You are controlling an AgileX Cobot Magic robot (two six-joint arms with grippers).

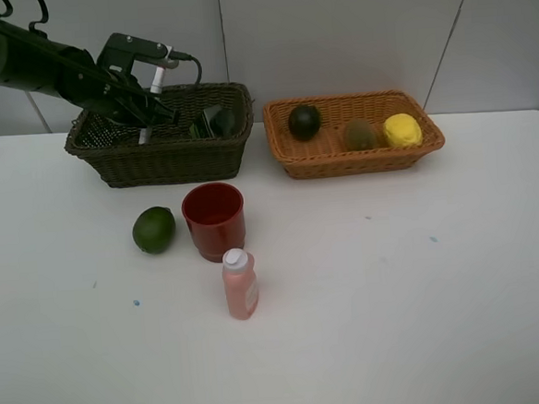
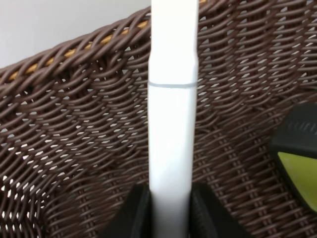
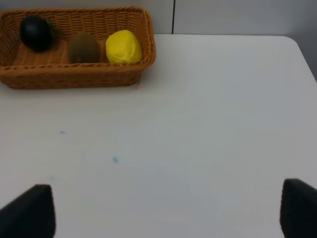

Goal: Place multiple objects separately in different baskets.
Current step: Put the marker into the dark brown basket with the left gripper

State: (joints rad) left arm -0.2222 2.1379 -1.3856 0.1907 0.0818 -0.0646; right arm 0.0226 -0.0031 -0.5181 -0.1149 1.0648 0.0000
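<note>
Clamping the white marker [image 2: 171, 124], the left gripper [image 2: 170, 206] hangs over the dark basket [image 1: 169, 158] at the bench's far edge; the right gripper [image 3: 163, 213] gapes wide, empty.

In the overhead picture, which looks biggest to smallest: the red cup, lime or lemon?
Largest is the red cup, then lime, then lemon; the lemon lies farther from the camera, so lime versus lemon is unsure.

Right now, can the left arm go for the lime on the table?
Probably not yet. The left gripper is shut on the white marker at the dark basket and would need to release it first. The lime itself lies in the open beside the red cup, with nothing over it.
</note>
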